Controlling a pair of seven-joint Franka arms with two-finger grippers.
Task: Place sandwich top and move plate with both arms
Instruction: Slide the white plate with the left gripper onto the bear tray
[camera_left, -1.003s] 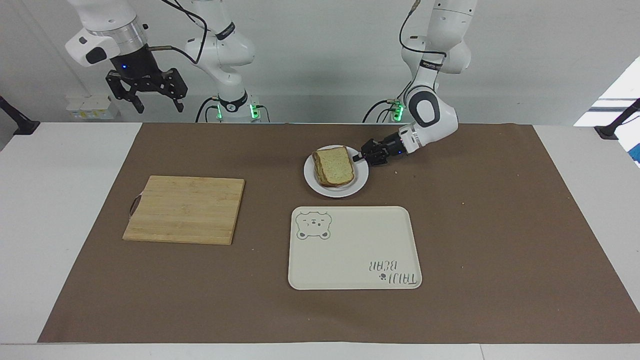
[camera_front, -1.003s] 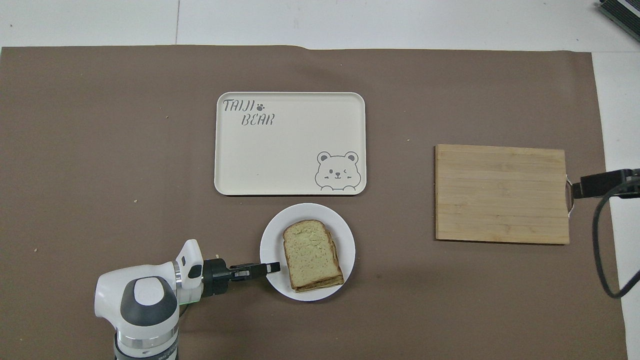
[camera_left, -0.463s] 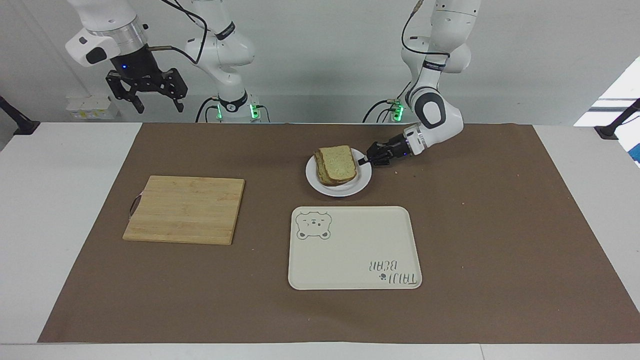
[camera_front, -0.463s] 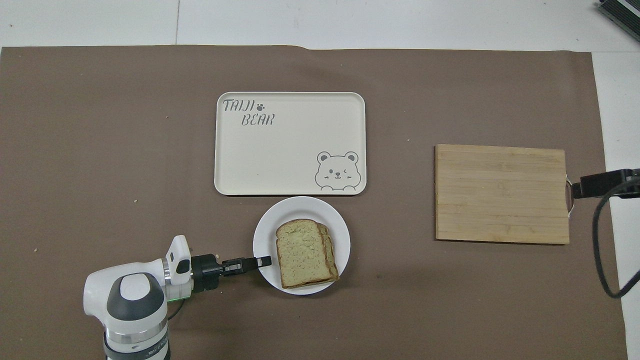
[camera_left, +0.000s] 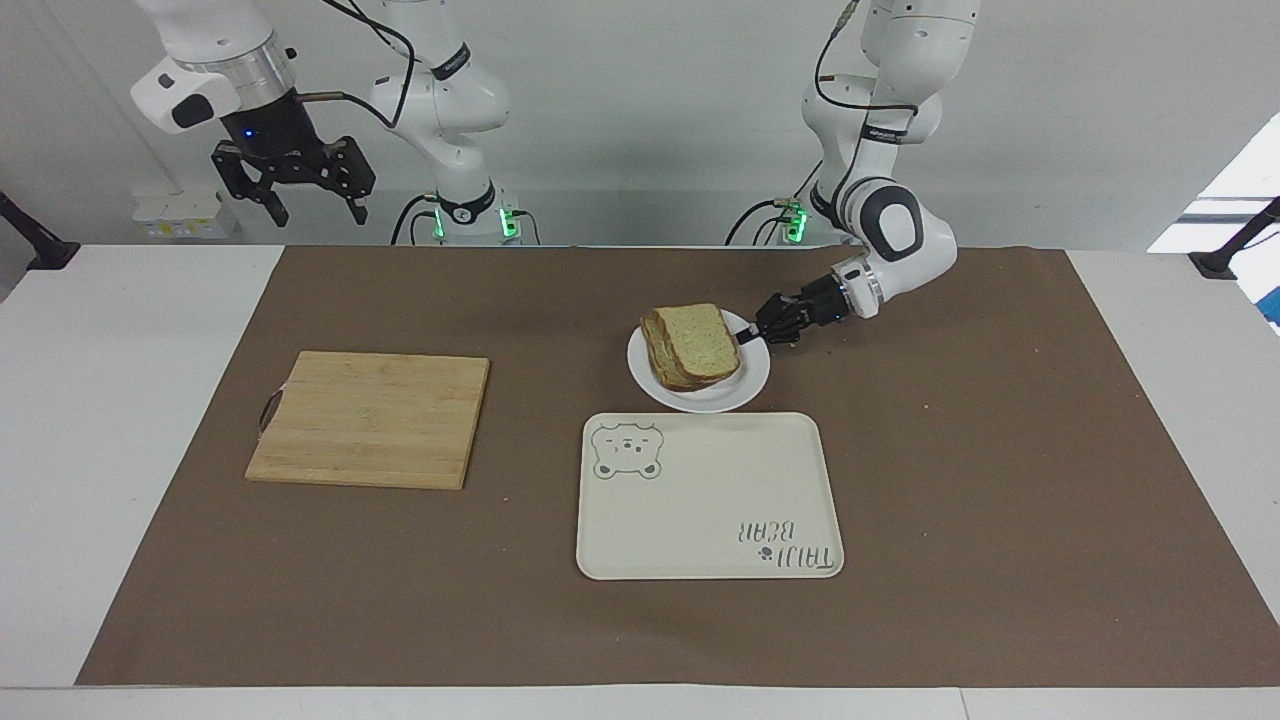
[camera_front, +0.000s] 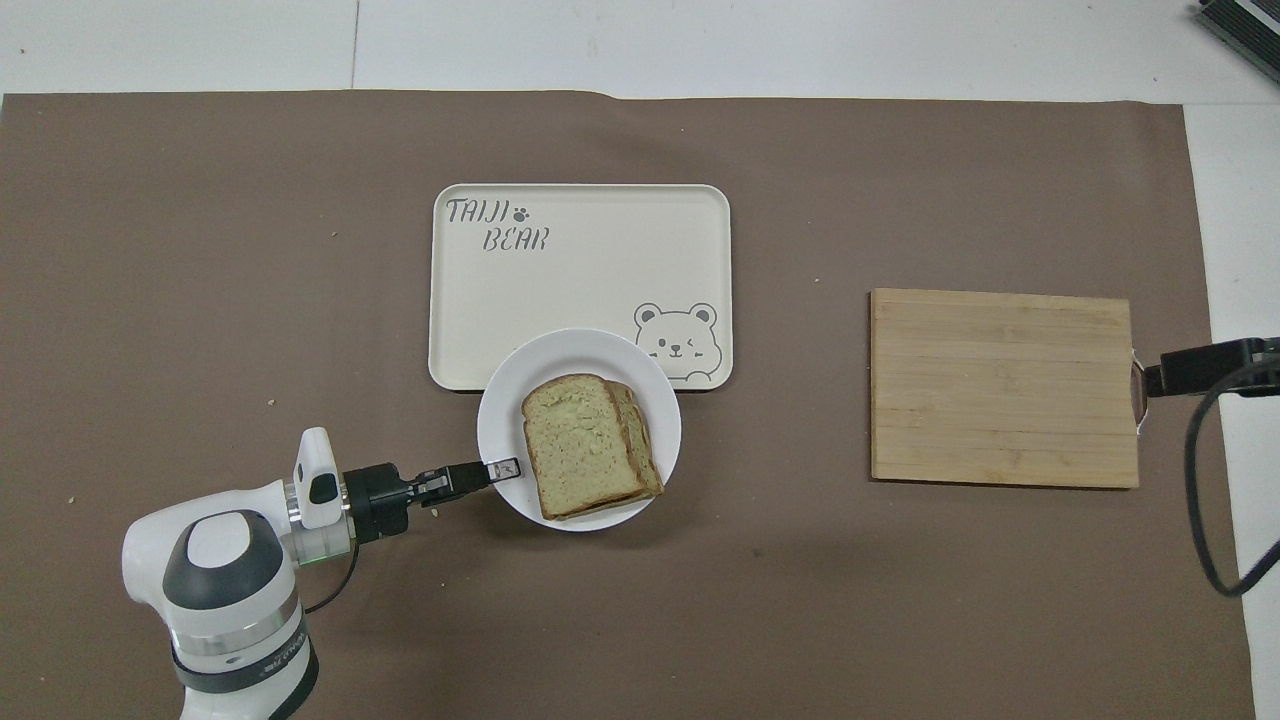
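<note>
The white plate (camera_left: 700, 402) carries a stacked sandwich, with the plain sandwich top (camera_left: 703, 343) lying on it. My left gripper (camera_left: 750, 335) is shut on the plate's rim at the side toward the left arm's end of the table. It holds the plate just above the brown mat. In the overhead view the plate (camera_front: 580, 345) overlaps the edge of the cream tray that is nearer to the robots; the bread (camera_front: 578, 445) and the left gripper (camera_front: 500, 470) show there too. My right gripper (camera_left: 310, 195) waits open and empty, raised over the right arm's end of the table.
The cream bear tray (camera_left: 700, 520) lies on the mat, farther from the robots than the plate; it also shows in the overhead view (camera_front: 580, 260). A wooden cutting board (camera_left: 370, 418) lies toward the right arm's end, also visible from overhead (camera_front: 1000, 385).
My left gripper has carried the plate with the sandwich away from the robots and toward the left arm's end, up to the tray's edge. The right arm has not moved.
</note>
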